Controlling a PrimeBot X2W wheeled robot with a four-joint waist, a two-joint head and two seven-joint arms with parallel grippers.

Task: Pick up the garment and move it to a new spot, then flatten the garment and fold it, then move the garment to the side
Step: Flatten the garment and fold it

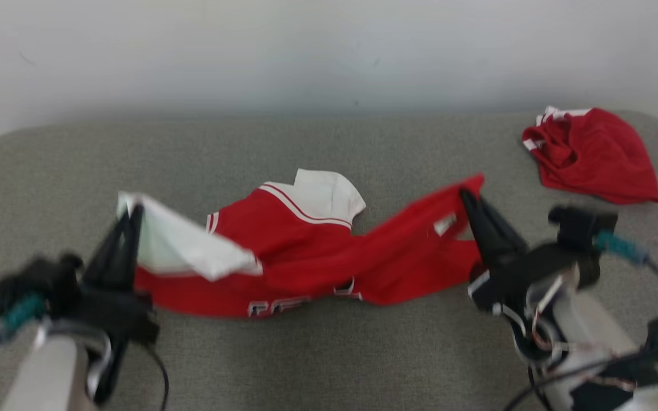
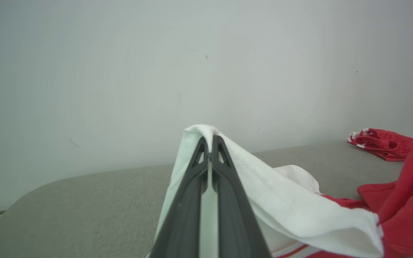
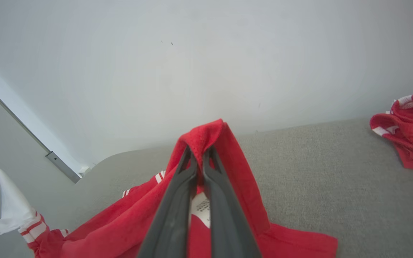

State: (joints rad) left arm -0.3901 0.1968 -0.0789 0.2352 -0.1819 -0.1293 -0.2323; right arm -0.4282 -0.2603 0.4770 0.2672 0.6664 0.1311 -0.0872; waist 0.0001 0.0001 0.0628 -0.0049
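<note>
Centrally, the garment (image 1: pixel 306 251), a red jersey with white sleeves and white striping, hangs stretched between the two end effectors. Its middle sags onto the grey surface (image 1: pixel 329 354), while both gripped ends are raised above it. The left end effector (image 1: pixel 133 210) is closed tight on one white sleeve (image 1: pixel 186 242). In the left wrist view its two dark fingers meet at the tips, and the white fabric drapes over and around them before falling away to that end effector's right, toward the red body. The right end effector (image 1: pixel 468 197) is likewise closed, pinching a red edge (image 1: pixel 474 182) of the garment. In the right wrist view the red cloth folds over the fingertips like a hood. A small white label (image 1: pixel 445 224) lies just beside the fingers, on the side toward the left end effector. The other white sleeve (image 1: pixel 329 197) lies on the surface, beyond the midpoint between the end effectors. White lettering (image 1: pixel 277 307) along the near red margin is too blurred to read. Beyond and to the right of the right end effector, well apart from it, a second red garment (image 1: pixel 592 154) with white trim lies bunched on the surface. Behind the surface rises a plain pale wall (image 1: pixel 329 51).
</note>
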